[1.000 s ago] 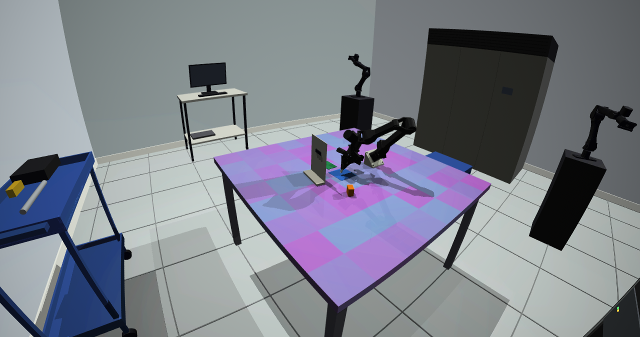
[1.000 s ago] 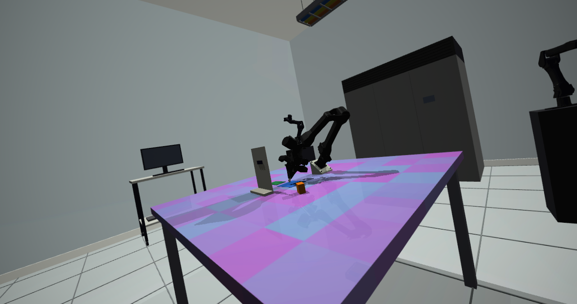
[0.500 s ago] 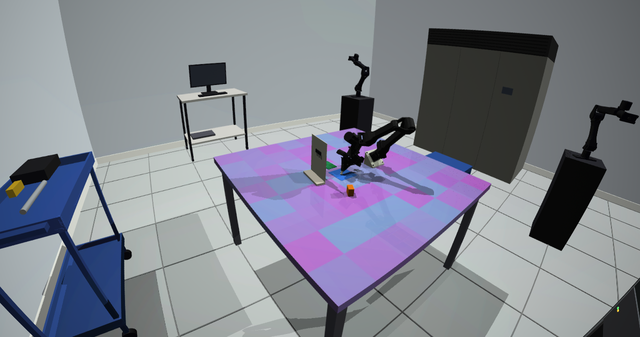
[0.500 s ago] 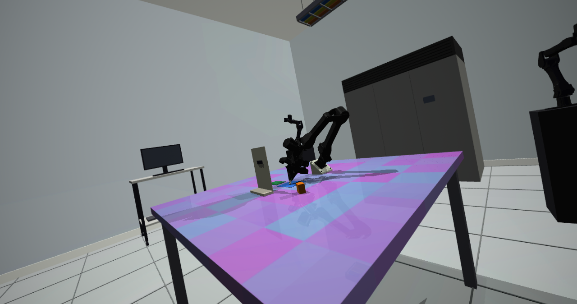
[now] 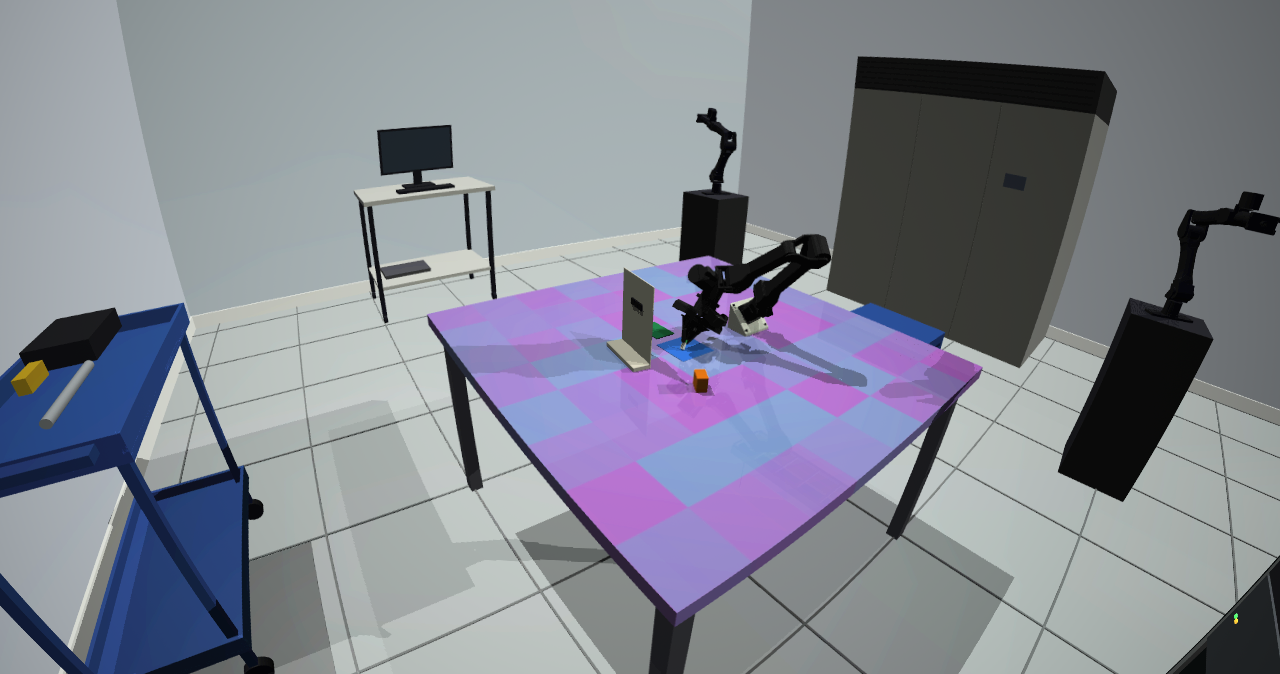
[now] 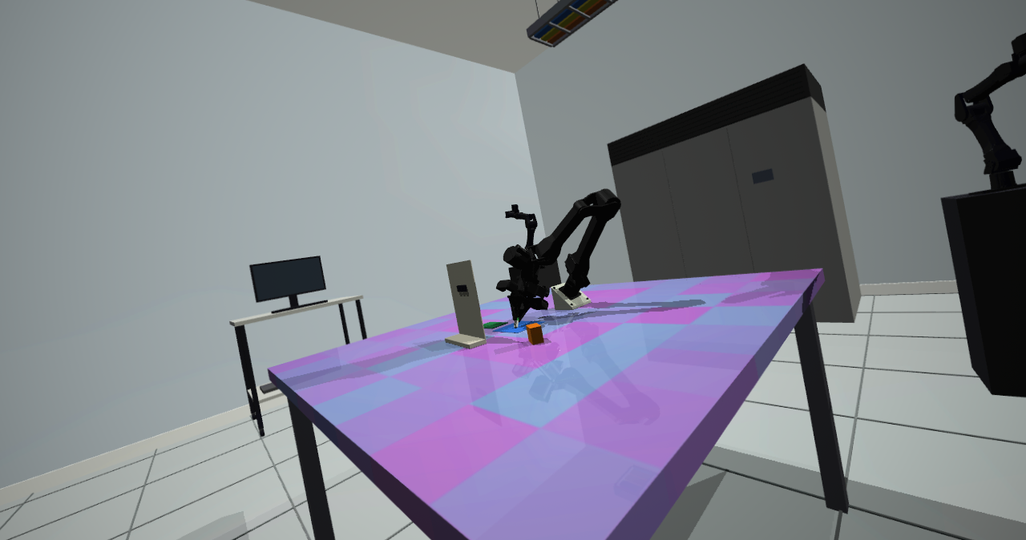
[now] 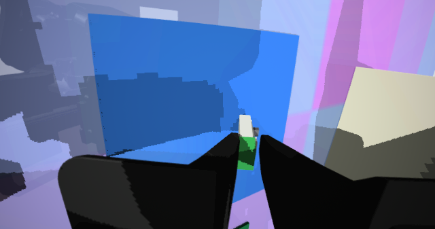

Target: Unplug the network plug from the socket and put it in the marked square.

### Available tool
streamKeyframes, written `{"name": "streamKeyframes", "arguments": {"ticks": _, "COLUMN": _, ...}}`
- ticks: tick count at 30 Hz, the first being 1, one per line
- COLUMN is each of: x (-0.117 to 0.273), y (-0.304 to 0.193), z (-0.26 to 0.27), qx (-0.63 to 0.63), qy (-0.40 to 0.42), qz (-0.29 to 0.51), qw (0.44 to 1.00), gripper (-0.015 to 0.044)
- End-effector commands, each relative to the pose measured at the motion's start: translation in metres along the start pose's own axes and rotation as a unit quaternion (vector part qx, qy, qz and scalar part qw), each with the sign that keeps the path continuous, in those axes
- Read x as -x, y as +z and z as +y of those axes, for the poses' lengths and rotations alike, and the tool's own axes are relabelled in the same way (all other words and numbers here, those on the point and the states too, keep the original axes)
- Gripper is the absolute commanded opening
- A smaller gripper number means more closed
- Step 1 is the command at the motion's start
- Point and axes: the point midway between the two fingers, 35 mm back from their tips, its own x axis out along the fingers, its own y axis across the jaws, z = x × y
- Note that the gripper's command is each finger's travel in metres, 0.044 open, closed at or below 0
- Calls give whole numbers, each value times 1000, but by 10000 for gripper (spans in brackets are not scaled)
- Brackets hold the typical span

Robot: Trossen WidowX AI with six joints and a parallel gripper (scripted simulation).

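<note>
Patchwork tabletop (image 5: 733, 464) (image 6: 473, 437) (image 7: 374, 35), plug at the marked square.
Left to right: upright panel (image 5: 638, 334) (image 6: 467, 311) (image 7: 391, 103); then the small white-and-green plug (image 5: 683, 345) (image 6: 515, 324) (image 7: 246, 147), low over or on the blue square (image 5: 702, 348) (image 6: 506, 329) (image 7: 170, 52), with the claw (image 5: 686, 339) (image 6: 516, 319) (image 7: 248, 141) around it, barely parted, a gap on one side, grip apparently loosened. Probably light, stiff, easily tipped; best held by its body's flat sides, sparing the thin tab.

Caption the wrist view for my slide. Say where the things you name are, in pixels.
The green-and-white plug (image 5: 683, 345) (image 6: 515, 324) (image 7: 247, 147) between slightly parted black fingers (image 5: 687, 328) (image 6: 516, 307), seen against the blue square (image 5: 699, 348) (image 6: 505, 329) (image 7: 170, 52).
</note>
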Motion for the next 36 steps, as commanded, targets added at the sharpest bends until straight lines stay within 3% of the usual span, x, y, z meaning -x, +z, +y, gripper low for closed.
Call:
{"name": "streamKeyframes", "arguments": {"ticks": 1, "x": 0, "y": 0, "z": 0, "qx": 0, "qy": 0, "qz": 0, "qw": 1000, "gripper": 131}}
{"name": "streamKeyframes", "arguments": {"ticks": 2, "x": 0, "y": 0, "z": 0, "qx": 0, "qy": 0, "qz": 0, "qw": 1000, "gripper": 156}}
{"name": "streamKeyframes", "arguments": {"ticks": 36, "x": 28, "y": -2, "z": -1, "qx": -1, "qy": 2, "qz": 2, "qw": 1000, "gripper": 156}}
